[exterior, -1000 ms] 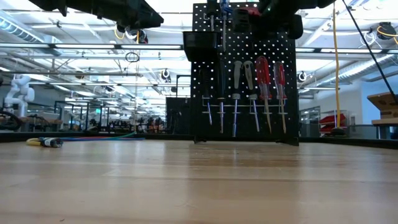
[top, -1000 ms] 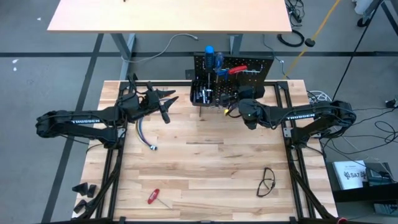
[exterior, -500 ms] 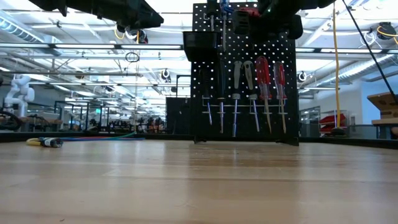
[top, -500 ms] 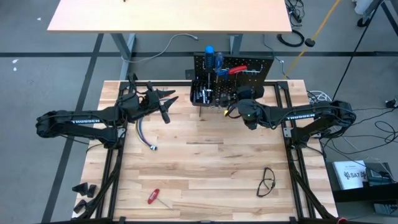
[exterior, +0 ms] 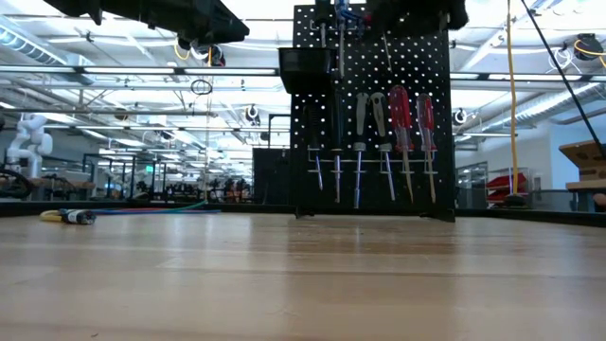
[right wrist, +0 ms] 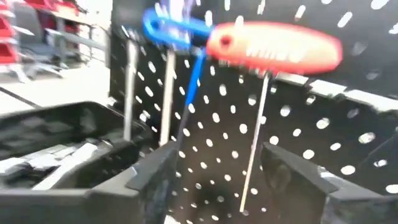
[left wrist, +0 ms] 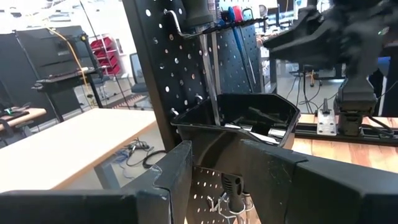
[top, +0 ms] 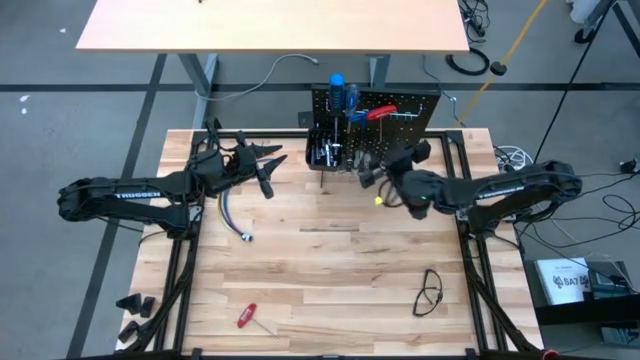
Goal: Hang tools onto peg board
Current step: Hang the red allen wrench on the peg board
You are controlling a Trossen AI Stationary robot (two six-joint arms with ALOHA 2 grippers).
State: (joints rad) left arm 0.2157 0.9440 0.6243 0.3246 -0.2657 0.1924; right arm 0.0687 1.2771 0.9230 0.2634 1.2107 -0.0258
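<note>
Right tool (top: pixel 372 176) just in front of peg board (top: pixel 400 110) at bench (top: pixel 330 270) back edge, fingers apart, empty. Red T-handle (right wrist: pixel 273 46) hangs on board. Left tool (top: pixel 268 170) parked left of board, part open, empty. Red screwdriver (top: pixel 246 316) on bench front.

Lying on the pale wooden tabletop (top: pixel 330 280): a pair of dark-framed safety glasses (top: pixel 429 292) toward the near right corner — well apart from a bundle of coloured wires (top: pixel 231 216) at far left.
</note>
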